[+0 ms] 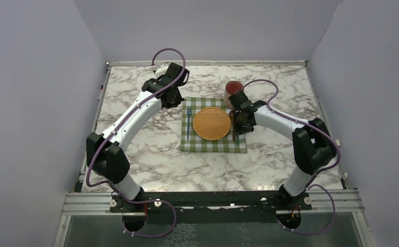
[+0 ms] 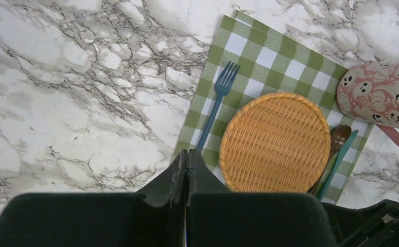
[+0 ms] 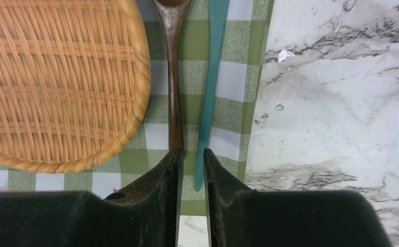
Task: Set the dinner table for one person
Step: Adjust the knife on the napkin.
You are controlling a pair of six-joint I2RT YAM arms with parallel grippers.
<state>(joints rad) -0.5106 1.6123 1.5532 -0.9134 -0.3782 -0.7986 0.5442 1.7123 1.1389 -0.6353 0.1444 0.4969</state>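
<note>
Marble dinner table point(image 1: 151, 154), wicker plate point(image 1: 212, 123), spoon point(image 3: 174, 77), mug point(image 2: 380, 92)

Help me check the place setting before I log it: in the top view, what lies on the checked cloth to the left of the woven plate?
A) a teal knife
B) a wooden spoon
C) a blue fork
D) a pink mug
C: the blue fork lies alone on the checked cloth left of the woven plate; the wooden spoon and teal knife lie on the plate's other side.
</note>
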